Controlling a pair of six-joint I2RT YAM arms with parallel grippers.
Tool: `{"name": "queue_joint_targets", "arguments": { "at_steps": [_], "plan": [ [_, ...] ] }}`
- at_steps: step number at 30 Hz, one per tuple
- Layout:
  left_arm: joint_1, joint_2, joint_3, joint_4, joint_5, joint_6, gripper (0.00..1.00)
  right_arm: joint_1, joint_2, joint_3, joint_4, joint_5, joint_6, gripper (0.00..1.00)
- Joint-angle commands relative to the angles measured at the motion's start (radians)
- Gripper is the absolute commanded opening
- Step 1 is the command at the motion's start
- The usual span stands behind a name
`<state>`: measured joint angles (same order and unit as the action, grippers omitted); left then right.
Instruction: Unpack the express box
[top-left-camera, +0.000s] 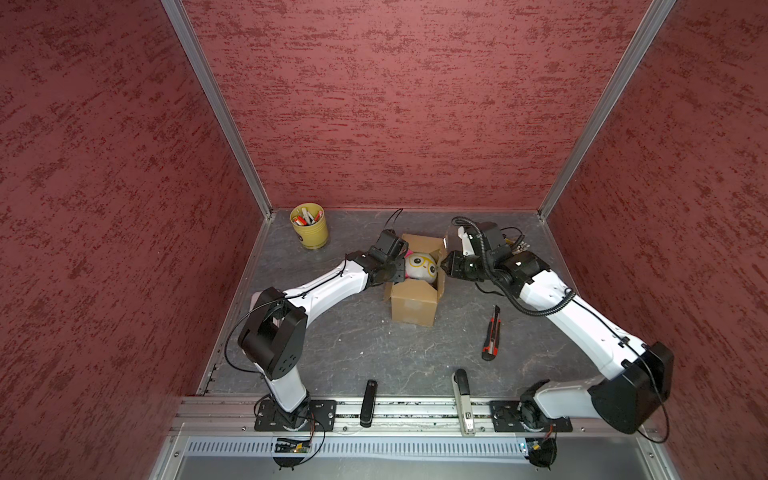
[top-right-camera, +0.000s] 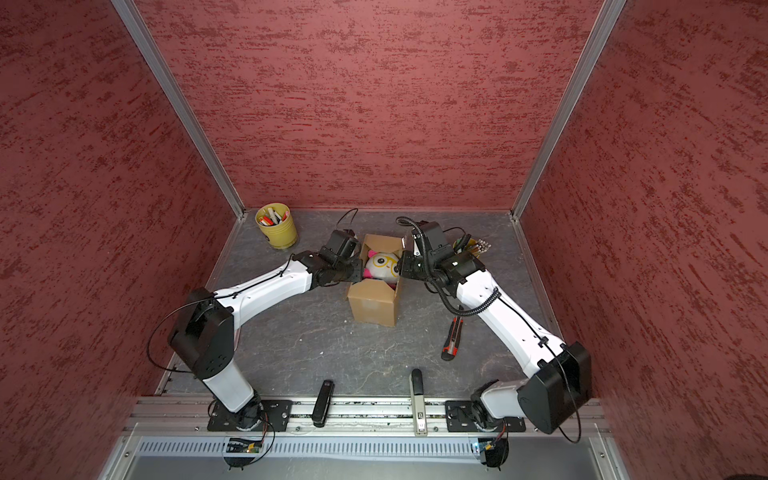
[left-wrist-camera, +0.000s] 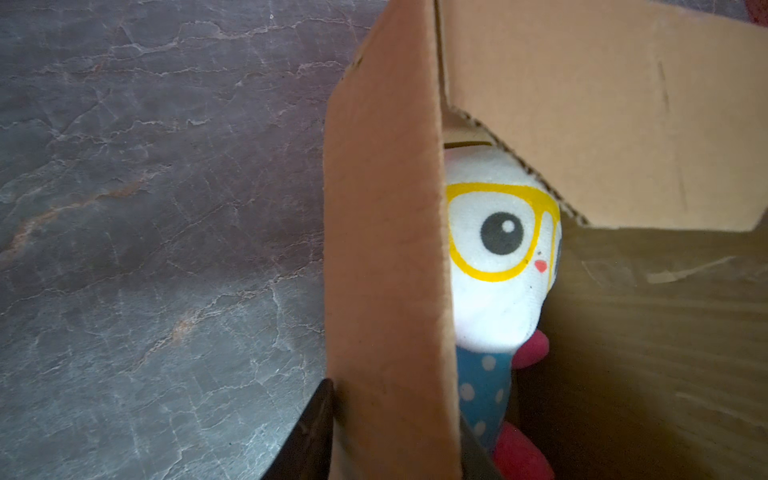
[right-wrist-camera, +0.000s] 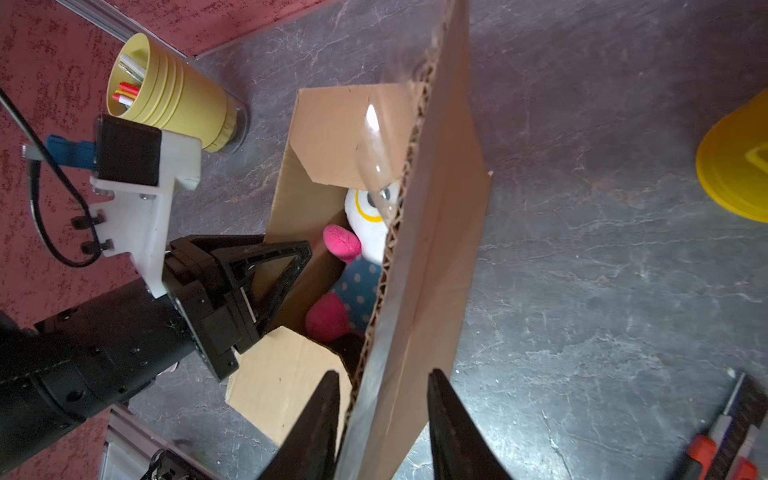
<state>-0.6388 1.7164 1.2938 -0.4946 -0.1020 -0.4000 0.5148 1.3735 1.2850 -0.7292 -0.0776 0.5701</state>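
The express box (top-left-camera: 413, 305) (top-right-camera: 372, 305) stands mid-table with its top flaps raised. A white plush toy (top-left-camera: 419, 266) (top-right-camera: 384, 266) with yellow glasses lies inside it. My left gripper (top-left-camera: 397, 270) (top-right-camera: 360, 270) is at the box's left side. In the left wrist view the gripper (left-wrist-camera: 395, 399) is shut on the upright left flap (left-wrist-camera: 382, 249), with the toy (left-wrist-camera: 490, 249) beyond it. My right gripper (top-left-camera: 444, 266) (top-right-camera: 401, 266) is at the box's right side. In the right wrist view the gripper (right-wrist-camera: 384, 372) is open, its fingers either side of the right flap (right-wrist-camera: 432, 249) with gaps showing.
A yellow pen cup (top-left-camera: 309, 226) (right-wrist-camera: 174, 99) stands at the back left. A second yellow cup (right-wrist-camera: 735, 166) sits behind the right arm. A red-black utility knife (top-left-camera: 491, 332) (right-wrist-camera: 723, 436) lies right of the box. A black stapler (top-left-camera: 368, 403) and a grey stapler (top-left-camera: 463, 403) rest at the front rail.
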Motion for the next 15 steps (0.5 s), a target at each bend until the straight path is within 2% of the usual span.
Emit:
{"name": "queue_joint_targets", "arguments": {
  "at_steps": [1, 8, 15],
  "plan": [
    [-0.004, -0.002, -0.025, -0.002, 0.005, -0.007, 0.37, -0.016, 0.006, 0.001, -0.067, 0.083, -0.006, 0.38],
    [-0.002, 0.000, -0.036, -0.005, -0.002, -0.014, 0.37, -0.045, 0.010, -0.041, -0.091, 0.120, -0.013, 0.35],
    [-0.001, -0.027, -0.074, 0.019, 0.016, -0.045, 0.36, -0.059, 0.072, -0.082, -0.016, 0.058, -0.028, 0.33]
  ]
}}
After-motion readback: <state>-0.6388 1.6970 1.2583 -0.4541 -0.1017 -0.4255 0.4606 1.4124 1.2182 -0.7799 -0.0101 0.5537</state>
